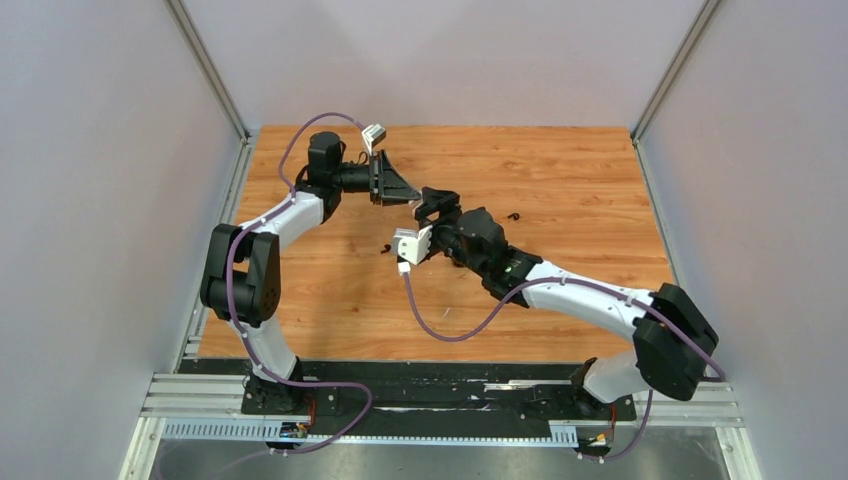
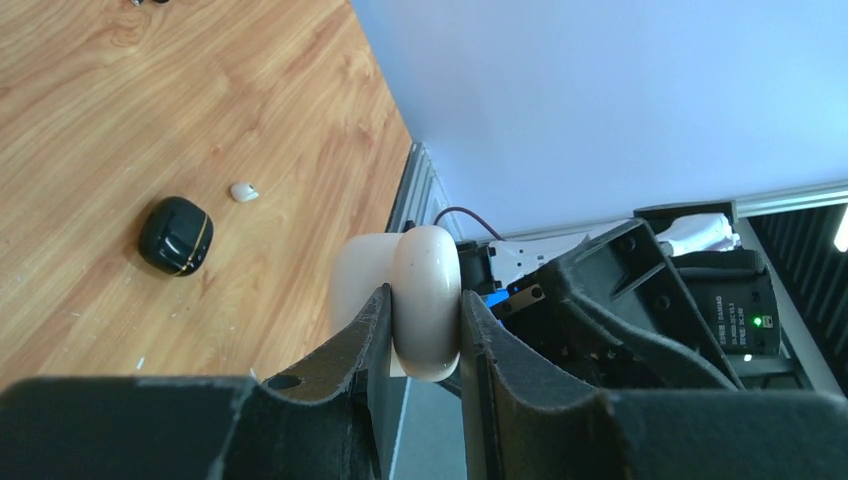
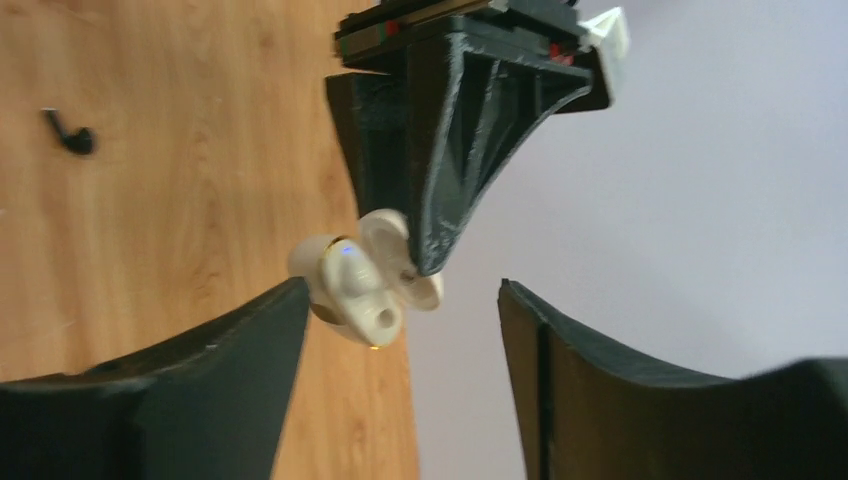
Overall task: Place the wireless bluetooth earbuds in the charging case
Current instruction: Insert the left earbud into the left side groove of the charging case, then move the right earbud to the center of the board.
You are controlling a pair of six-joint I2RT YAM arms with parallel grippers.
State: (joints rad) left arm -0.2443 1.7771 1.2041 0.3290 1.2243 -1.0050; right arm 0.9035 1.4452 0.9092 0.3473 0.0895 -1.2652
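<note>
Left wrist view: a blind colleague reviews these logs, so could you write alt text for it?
Close up, the left gripper clamps a white charging case between its two black fingers. Behind, on the wooden table, lie a black case and, just apart from it, a tiny white earbud.

The white charging case (image 3: 345, 278) hung open at the centre of the right wrist view, glossy and rounded. Its lid was swung up, a small blue light showed on its body, and it was pinched in the left gripper (image 2: 425, 300). A white earbud (image 2: 243, 191) lay left of centre in the left wrist view, and a black earbud (image 3: 78, 139) lay at the upper left of the right wrist view.
</note>
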